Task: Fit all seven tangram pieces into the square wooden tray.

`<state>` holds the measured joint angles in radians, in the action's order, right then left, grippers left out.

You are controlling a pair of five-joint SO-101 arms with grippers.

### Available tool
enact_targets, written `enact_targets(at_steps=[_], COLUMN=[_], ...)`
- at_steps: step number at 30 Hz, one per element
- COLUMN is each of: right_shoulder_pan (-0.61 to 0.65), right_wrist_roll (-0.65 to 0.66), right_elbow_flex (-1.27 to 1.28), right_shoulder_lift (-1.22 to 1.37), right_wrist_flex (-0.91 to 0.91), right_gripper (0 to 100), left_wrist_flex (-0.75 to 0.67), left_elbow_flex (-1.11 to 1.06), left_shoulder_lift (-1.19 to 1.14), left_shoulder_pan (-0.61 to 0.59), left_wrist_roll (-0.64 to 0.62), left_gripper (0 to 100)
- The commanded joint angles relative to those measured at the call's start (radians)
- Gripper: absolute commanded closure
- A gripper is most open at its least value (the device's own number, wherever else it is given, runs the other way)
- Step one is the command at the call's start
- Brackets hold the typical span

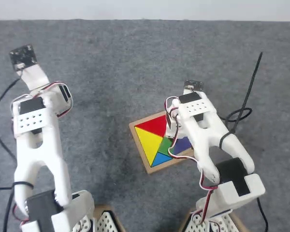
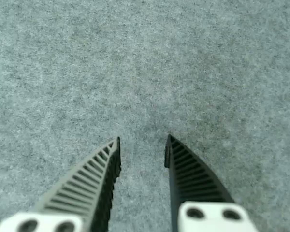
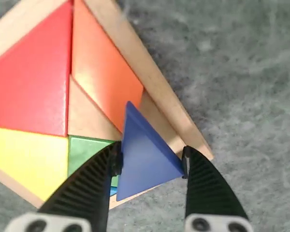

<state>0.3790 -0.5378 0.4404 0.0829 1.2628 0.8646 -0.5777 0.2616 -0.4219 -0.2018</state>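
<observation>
Clamped on the blue triangle with the right gripper, one of the fingers pressing each slanted edge. Held with its tip just ahead of the fingertips, pointing at the bare gap in the square wooden tray, and with its wide end lapping over the rim beside the outer finger. Seemingly raised above the seated pieces, though hard to tell how far. Likely to go wrong if let go here: could land propped on the rim, or ride up on the orange piece just past the fingertips. Could also slide out of so narrow a pinch on sloping edges if pushed down against wood. Risk too of shoving the green piece by the inner finger, or the red piece farther off, and closing the gap. Well apart from all this, left gripper with fingers spread, nothing between them, above bare grey worktop.
</observation>
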Motion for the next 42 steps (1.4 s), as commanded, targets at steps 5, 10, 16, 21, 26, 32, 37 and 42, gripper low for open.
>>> enact_targets(at_steps=[5, 10, 16, 21, 26, 32, 37, 42], right_shoulder_pan=[-0.019, -0.033, -0.035, -0.033, -0.035, -0.035, -0.035, -0.033], right_wrist_roll=[-0.071, -0.046, 0.002, 0.002, 0.029, 0.041, 0.040, 0.040], right_elbow_flex=[-0.003, -0.003, 0.009, 0.017, 0.017, 0.018, 0.020, 0.020], right_shoulder_lift=[-0.004, -0.002, -0.002, -0.002, -0.002, -0.002, -0.002, -0.002], right_wrist_flex=[0.018, 0.018, 0.019, 0.018, 0.018, 0.010, 0.012, 0.010], right_gripper=[89.0, 88.9, 84.9, 83.3, 83.3, 79.7, 71.5, 71.3], left_wrist_flex=[-0.021, -0.021, -0.021, -0.021, -0.021, -0.020, -0.020, -0.020], left_elbow_flex=[0.035, 0.035, 0.035, 0.035, 0.035, 0.035, 0.035, 0.035], left_shoulder_lift=[0.005, 0.005, 0.005, 0.005, 0.005, 0.005, 0.005, 0.005], left_shoulder_pan=[0.008, 0.008, 0.006, 0.006, 0.005, 0.006, 0.006, 0.006], left_wrist_roll=[-0.002, -0.002, -0.002, -0.002, -0.002, -0.002, -0.002, -0.002], left_gripper=[85, 85, 85, 85, 85, 85, 85, 85])
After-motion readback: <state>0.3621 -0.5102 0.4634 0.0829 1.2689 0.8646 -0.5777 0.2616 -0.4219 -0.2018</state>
